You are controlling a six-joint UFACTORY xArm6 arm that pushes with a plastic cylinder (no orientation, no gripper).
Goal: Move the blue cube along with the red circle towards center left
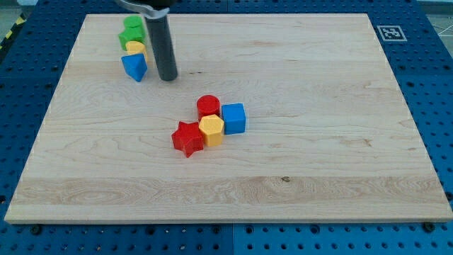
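The blue cube (234, 118) sits near the board's middle, touching the red circle (208, 106) on its left. A yellow hexagon (211, 129) lies just below the red circle and touches the cube. A red star (187, 138) touches the hexagon's left side. My tip (168, 78) rests on the board at the upper left, well apart from this cluster, up and to the left of the red circle. It stands just right of a blue triangular block (134, 67).
At the upper left a column of blocks runs downward: a green block (133, 25), another green block (129, 37), a yellow block (134, 49), then the blue triangular one. A fiducial marker (388, 32) is at the board's top right corner.
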